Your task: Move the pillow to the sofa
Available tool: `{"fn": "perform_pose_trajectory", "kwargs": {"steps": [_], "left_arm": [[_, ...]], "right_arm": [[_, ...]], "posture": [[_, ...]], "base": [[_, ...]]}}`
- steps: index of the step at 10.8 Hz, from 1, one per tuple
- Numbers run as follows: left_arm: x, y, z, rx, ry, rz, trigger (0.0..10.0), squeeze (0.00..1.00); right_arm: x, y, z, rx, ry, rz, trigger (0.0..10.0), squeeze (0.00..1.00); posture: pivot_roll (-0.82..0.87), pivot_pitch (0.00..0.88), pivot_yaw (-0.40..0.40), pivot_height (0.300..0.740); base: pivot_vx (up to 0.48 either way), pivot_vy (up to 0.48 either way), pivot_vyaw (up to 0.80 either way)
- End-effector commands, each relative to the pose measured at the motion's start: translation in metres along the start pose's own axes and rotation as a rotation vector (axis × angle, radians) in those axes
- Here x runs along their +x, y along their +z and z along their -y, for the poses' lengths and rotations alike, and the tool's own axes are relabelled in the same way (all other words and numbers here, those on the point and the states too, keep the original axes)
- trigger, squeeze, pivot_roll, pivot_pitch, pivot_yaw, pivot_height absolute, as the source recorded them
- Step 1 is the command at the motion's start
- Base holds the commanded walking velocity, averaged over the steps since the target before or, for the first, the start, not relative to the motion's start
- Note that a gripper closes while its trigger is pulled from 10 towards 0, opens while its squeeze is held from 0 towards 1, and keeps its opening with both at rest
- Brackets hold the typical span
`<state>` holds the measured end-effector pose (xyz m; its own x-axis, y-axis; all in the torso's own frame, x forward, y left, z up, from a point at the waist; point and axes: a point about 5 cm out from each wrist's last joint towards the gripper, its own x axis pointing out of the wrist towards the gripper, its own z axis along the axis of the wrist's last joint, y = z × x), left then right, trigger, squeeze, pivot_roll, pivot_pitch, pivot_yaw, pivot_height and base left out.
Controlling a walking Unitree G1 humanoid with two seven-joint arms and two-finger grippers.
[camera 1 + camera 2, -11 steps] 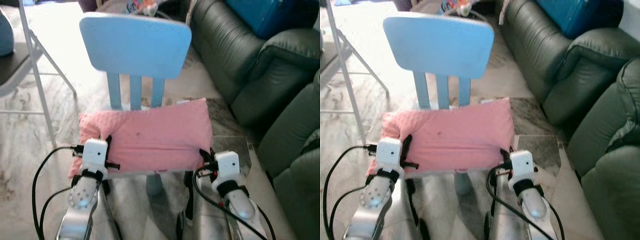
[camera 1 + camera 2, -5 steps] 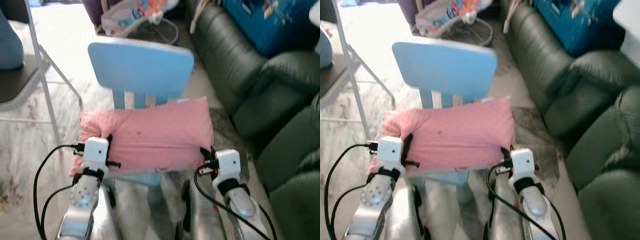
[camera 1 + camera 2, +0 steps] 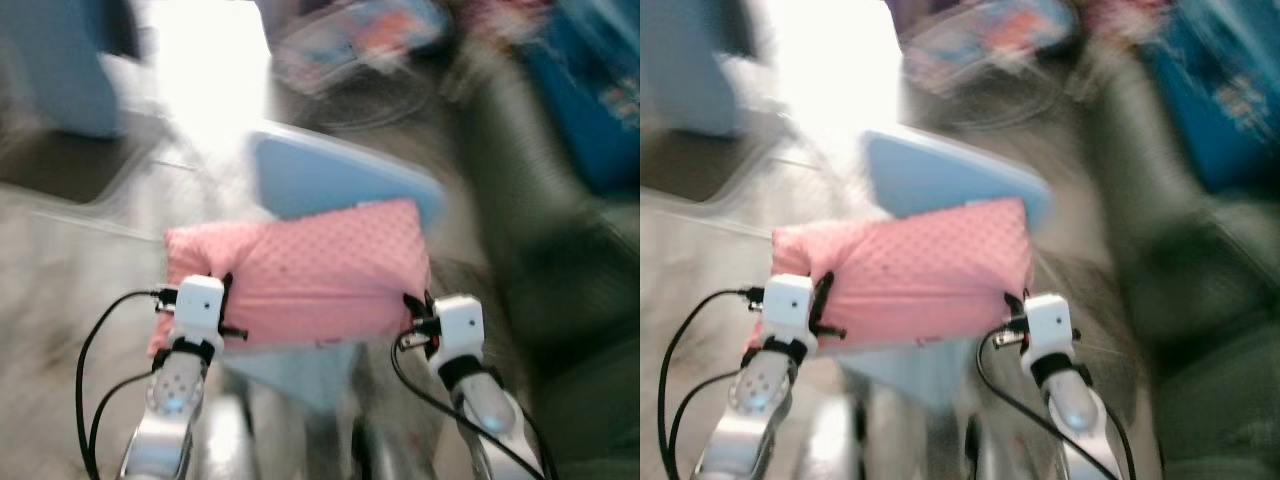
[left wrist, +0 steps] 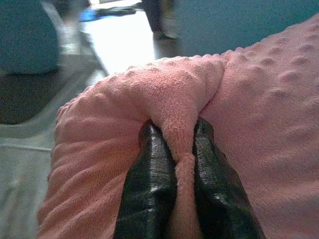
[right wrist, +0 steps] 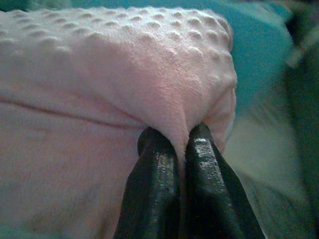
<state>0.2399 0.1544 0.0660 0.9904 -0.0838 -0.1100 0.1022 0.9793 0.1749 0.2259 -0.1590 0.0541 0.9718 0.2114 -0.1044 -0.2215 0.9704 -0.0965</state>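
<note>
Head view's blurry, but the bumpy pink fleece pillow (image 3: 300, 270) spans sideways between left gripper (image 4: 174, 164) and right gripper (image 5: 180, 149), each pinching an end.

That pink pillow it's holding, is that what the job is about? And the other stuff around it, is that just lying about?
Part of the job:
pink pillow, pinched by the left gripper and the right gripper
dark sofa, on the robot's right

Just lying about:
blue chair behind the pillow
blue box on the sofa
</note>
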Motion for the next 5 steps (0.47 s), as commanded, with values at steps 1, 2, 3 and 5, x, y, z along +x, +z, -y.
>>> {"fn": "perform_pose_trajectory", "kwargs": {"steps": [1, 2, 3, 5], "left_arm": [[-0.0003, -0.0027, -0.0007, 0.014, 0.009, -0.021, 10.0, 0.00], [0.0012, -0.0057, -0.0006, 0.007, 0.035, -0.057, 10.0, 0.00], [0.0016, -0.0073, -0.0007, 0.011, 0.057, -0.082, 10.0, 0.00], [0.0017, -0.0056, 0.0015, -0.018, 0.022, -0.064, 10.0, 0.00]], "right_arm": [[-0.0001, 0.0044, 0.0031, 0.002, -0.014, 0.018, 10.0, 0.00], [0.0000, 0.0045, 0.0038, 0.001, -0.015, 0.018, 10.0, 0.00], [-0.0003, 0.0046, 0.0041, 0.001, -0.015, 0.017, 10.0, 0.00], [-0.0011, 0.0040, 0.0042, -0.001, -0.013, 0.012, 10.0, 0.00]], "posture": [[-0.02, 0.069, -0.041, 0.740], [-0.02, 0.068, -0.043, 0.740], [-0.02, 0.068, -0.044, 0.740], [-0.02, 0.070, -0.046, 0.740]], "base": [[0.000, 0.000, 0.00], [0.000, 0.000, 0.00], [0.000, 0.000, 0.00], [0.000, 0.000, 0.00]]}}
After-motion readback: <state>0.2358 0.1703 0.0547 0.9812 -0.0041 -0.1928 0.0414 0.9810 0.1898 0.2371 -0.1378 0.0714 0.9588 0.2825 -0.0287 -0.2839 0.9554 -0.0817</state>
